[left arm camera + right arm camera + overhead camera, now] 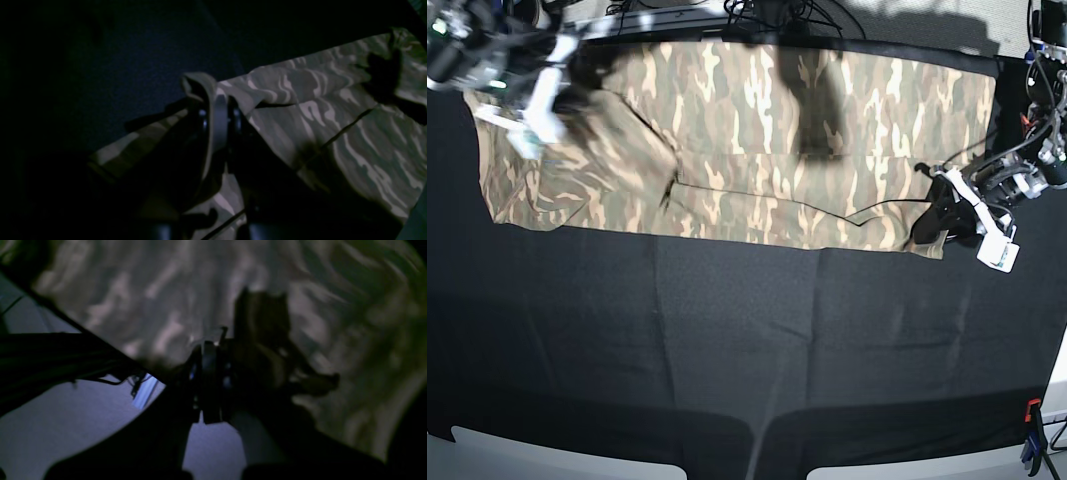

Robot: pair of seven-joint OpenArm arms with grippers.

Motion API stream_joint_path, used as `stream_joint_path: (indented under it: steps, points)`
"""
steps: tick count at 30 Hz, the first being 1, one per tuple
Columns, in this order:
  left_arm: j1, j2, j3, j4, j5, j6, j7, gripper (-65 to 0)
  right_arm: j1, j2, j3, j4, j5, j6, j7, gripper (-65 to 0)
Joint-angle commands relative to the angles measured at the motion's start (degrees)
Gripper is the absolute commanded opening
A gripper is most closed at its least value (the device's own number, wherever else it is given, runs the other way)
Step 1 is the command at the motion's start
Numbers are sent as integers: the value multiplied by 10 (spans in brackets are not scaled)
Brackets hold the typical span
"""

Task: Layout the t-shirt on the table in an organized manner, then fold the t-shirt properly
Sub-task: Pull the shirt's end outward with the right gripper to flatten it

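Starting at the left of your base view, your right gripper (555, 105) hangs over the table's (747, 340) far left end, its jaws closed on a raised fold of the camouflage t-shirt (727, 130); its wrist view is blurred, with fabric filling the space beyond the fingertips. From those jaws the shirt stretches rightward in a long band along the far edge of the black cloth. At the right end, your left gripper (218, 113) is clamped shut on the shirt's corner, a pinched edge standing upright between its fingers.
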Motion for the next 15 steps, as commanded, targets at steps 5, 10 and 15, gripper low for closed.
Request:
stream_joint_path:
  steps: [5,10,15]
  points:
    - [-8,-10,-5,10,-13,-5,-16,-650,-16,6,63,12,5,3,8,-650]
    - [-8,-17,-5,10,-13,-5,-9,-650,-16,6,87,12,4,3,7,-650]
    - [-8,-39,-5,10,-14,-5,12,-650,-16,6,87,11,-27,3,7,-650]
